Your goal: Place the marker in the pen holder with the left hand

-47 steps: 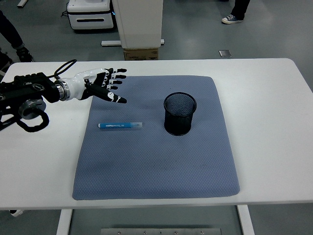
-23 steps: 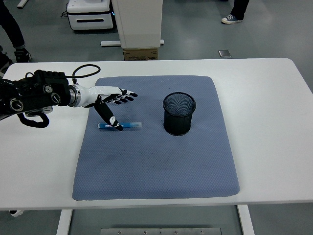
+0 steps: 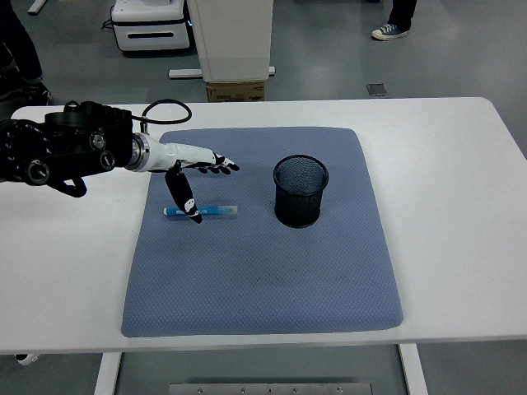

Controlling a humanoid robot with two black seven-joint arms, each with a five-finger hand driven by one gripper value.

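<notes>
A blue marker with a white cap (image 3: 202, 211) lies flat on the blue-grey mat (image 3: 263, 271), left of a black mesh pen holder (image 3: 300, 191) that stands upright. My left hand (image 3: 200, 177) hangs open just above the marker, fingers stretched toward the holder and the thumb (image 3: 183, 196) pointing down onto the marker's left part. Nothing is held in the hand. The right arm is out of view.
The mat covers the middle of the white table (image 3: 461, 206). Beyond the far edge stand a white pillar with a cardboard box (image 3: 237, 89) and a white machine (image 3: 152, 25). A person's shoe (image 3: 390, 31) shows at the top.
My left arm has reached further right and lowered over the mat; the hand turned palm down and its thumb came down to the marker. The marker and holder have not moved.
</notes>
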